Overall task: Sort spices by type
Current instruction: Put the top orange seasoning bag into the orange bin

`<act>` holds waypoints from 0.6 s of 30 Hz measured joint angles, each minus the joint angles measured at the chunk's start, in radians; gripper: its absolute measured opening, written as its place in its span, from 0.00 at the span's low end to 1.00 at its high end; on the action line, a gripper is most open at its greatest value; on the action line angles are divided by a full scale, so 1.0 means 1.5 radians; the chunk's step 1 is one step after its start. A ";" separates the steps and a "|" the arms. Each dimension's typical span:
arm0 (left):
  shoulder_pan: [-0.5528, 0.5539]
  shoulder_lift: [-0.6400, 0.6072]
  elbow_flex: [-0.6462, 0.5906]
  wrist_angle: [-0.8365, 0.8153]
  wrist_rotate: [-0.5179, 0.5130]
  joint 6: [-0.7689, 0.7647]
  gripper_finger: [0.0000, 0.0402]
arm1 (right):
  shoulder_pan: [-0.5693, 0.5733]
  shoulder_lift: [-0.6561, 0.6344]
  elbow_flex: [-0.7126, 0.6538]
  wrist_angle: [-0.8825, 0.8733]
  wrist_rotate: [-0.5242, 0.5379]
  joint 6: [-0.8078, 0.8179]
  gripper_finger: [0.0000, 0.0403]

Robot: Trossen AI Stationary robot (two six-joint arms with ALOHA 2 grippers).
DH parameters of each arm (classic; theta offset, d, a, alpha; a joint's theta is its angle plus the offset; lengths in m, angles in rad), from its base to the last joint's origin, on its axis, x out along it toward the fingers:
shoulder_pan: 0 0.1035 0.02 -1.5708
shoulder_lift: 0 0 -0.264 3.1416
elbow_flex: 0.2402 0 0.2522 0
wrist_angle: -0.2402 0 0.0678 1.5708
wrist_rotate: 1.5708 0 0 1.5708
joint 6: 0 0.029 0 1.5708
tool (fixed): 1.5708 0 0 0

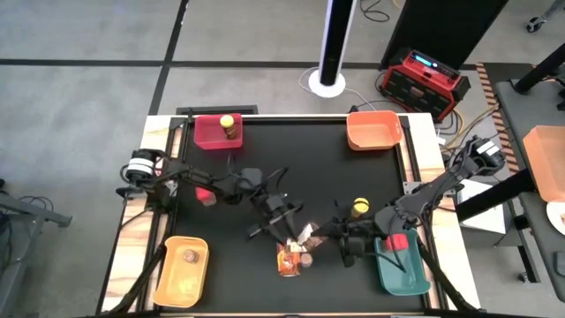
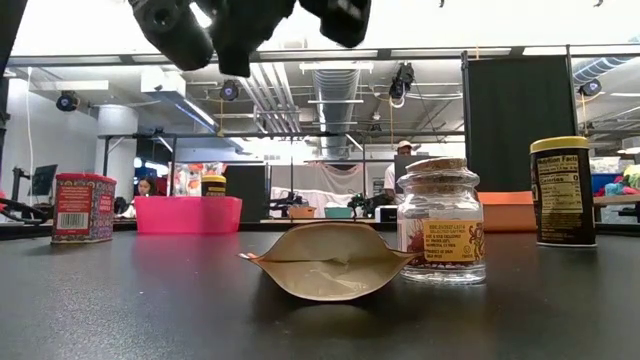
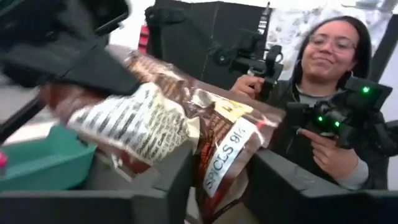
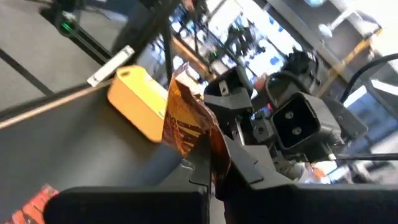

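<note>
An orange-brown spice packet [image 3: 186, 118] hangs in the air above the table's near middle, between my left gripper [image 1: 298, 231] and my right gripper [image 1: 328, 235], both shut on it. Under them, a second packet [image 2: 325, 262] lies flat on the table beside an upright cork-lidded jar [image 2: 440, 220]. One yellow-lidded jar [image 1: 360, 208] stands on the table; another [image 1: 228, 124] stands in the red bin [image 1: 207, 137]. A red container [image 1: 205, 196] stands at the left, another [image 1: 397, 240] in the teal bin [image 1: 404, 276]. A small brownish jar [image 1: 190, 256] sits in the yellow bin [image 1: 177, 283]. My left gripper pinches the packet's labelled end [image 3: 221, 165] between its two fingers [image 3: 168, 183], coming level from the table's left. The packet is lifted clear of the table and reaches away toward the other gripper. My right gripper pinches the packet's opposite end [image 4: 186, 134] between its two fingers [image 4: 242, 165], coming level from the table's right. The packet stands on edge in the hold, clear of the table.
An orange bin [image 1: 372, 131] stands at the far right corner. A person [image 3: 323, 93] holding hand controllers sits beyond the table. Bare black tabletop lies in the far middle, between the red and orange bins.
</note>
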 joint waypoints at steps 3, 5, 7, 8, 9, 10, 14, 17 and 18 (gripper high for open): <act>0.024 -0.002 0.000 -0.019 0.025 -0.002 0.42 | 0.000 -0.008 0.014 -0.056 0.031 0.051 0.02; 0.038 -0.002 0.000 -0.020 0.027 -0.002 0.45 | 0.001 -0.011 0.030 -0.104 0.051 0.087 0.02; 0.054 -0.002 0.000 -0.021 0.025 -0.002 0.46 | 0.002 -0.013 0.050 -0.162 0.070 0.119 0.02; 0.062 -0.002 0.000 -0.021 0.023 -0.004 0.46 | 0.002 -0.013 0.060 -0.192 0.080 0.135 0.02; 0.069 -0.003 -0.001 -0.021 0.022 -0.005 0.46 | 0.002 -0.014 0.071 -0.224 0.084 0.152 0.02; 0.076 -0.004 -0.001 -0.021 0.020 -0.007 0.46 | 0.002 -0.014 0.082 -0.260 0.084 0.169 0.02; 0.109 -0.011 -0.001 -0.019 0.007 -0.001 0.46 | 0.002 -0.014 0.126 -0.387 0.083 0.240 0.02; 0.133 -0.012 -0.001 -0.020 0.001 0.001 0.46 | 0.002 -0.014 0.145 -0.442 0.100 0.275 0.02; 0.140 -0.013 -0.001 -0.019 0.001 0.001 0.46 | 0.002 -0.014 0.149 -0.453 0.111 0.282 0.02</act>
